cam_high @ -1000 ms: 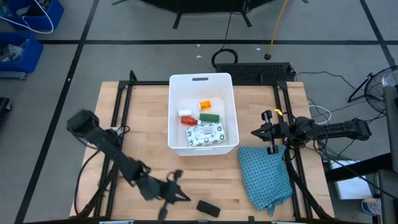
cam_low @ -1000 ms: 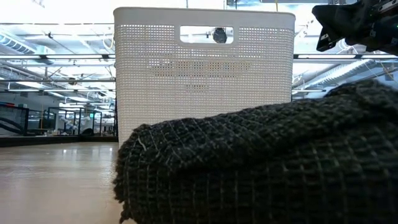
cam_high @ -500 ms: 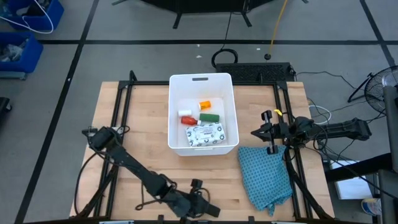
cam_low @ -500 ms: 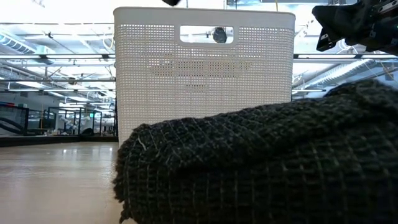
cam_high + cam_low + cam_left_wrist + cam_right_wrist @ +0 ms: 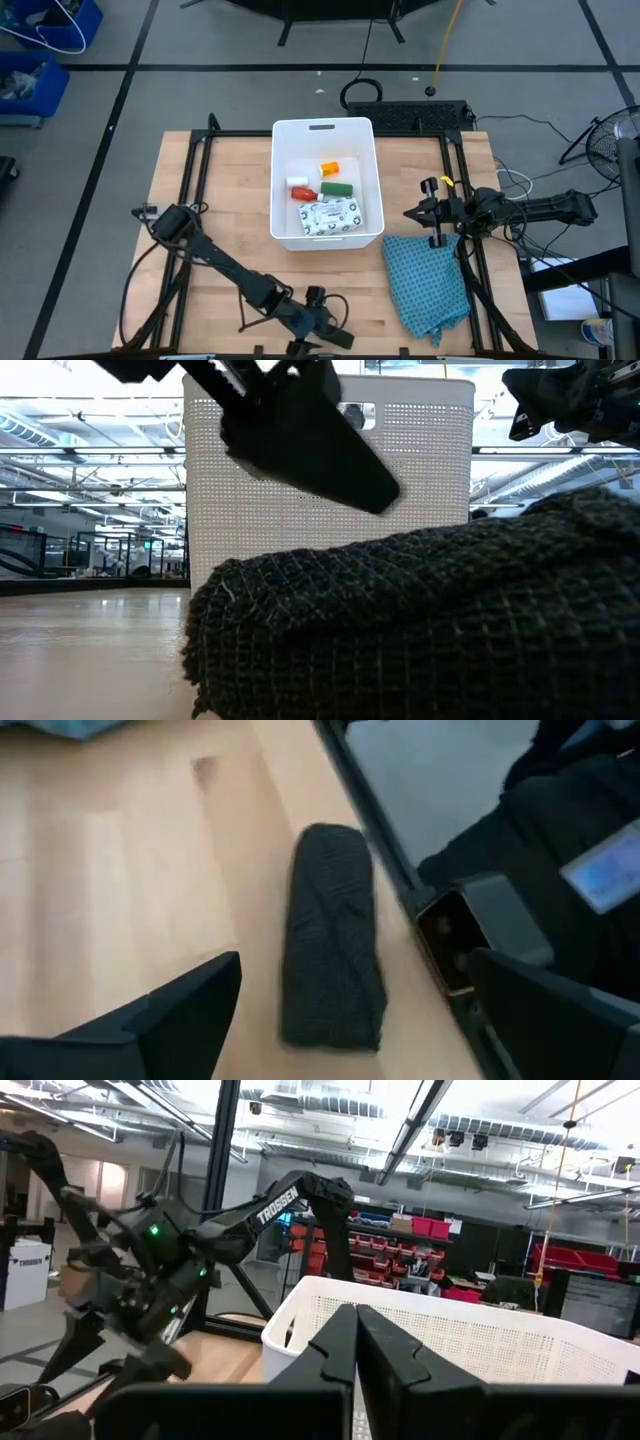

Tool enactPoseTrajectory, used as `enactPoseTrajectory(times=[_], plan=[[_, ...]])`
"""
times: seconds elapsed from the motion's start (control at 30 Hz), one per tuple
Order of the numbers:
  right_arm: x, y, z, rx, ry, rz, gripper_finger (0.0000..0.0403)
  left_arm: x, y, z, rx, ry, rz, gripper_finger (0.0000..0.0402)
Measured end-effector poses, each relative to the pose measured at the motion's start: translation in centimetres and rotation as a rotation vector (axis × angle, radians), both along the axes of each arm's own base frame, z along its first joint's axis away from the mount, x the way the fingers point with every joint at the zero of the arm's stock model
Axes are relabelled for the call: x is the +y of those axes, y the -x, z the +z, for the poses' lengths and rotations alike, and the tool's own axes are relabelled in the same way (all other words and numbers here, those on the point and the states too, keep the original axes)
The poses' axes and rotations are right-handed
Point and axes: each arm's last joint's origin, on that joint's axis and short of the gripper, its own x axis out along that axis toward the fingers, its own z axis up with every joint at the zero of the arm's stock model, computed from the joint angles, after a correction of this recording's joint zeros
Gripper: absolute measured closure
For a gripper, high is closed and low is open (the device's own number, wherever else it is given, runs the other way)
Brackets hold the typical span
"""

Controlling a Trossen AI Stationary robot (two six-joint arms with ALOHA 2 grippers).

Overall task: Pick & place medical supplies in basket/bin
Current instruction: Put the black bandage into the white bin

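Presently, left gripper [image 5: 345,1020]: fingers spread either side of the black oblong [image 5: 332,937], which lay at the bench's near edge. Right gripper [image 5: 424,213]: fingers pressed together, beside the tub [image 5: 283,140], which held the other supplies.

Grey floor [image 5: 200,40], ceiling lights [image 5: 460,1140], red-bin shelving [image 5: 400,1240].

— What do we see carrying everything?
— A pale wooden desk [image 5: 220,200] edged by a black frame.
— And what do we have lying directly on it?
— The white basket [image 5: 325,135] at about twelve o'clock, the teal checked cloth [image 5: 428,283] around four, and the black oblong [image 5: 332,940] at six, just beside the near frame rail.
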Motion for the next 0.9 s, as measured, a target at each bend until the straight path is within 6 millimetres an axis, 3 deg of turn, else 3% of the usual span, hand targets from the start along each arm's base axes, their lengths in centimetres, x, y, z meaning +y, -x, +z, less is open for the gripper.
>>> enactPoseTrajectory(times=[0.27,0.6,0.73,0.9], plan=[[0.0,-0.1,-0.1,0.011,-0.018,0.005,0.0403,-0.1,-0.9,-3.0,0.050,0.050,-0.060,0.0010],[0.0,-0.1,-0.1,0.015,-0.011,0.002,0.0403,0.6,-1.4,-3.4,0.036,0.015,-0.100,0.0015],[0.0,-0.1,-0.2,0.018,-0.007,0.001,0.0403,0.7,-1.4,-3.4,0.039,0.026,-0.145,0.0067],[0.0,-0.1,-0.2,0.017,-0.001,-0.003,0.0403,0.7,-1.5,-3.4,0.064,0.067,-0.174,0.0189]])
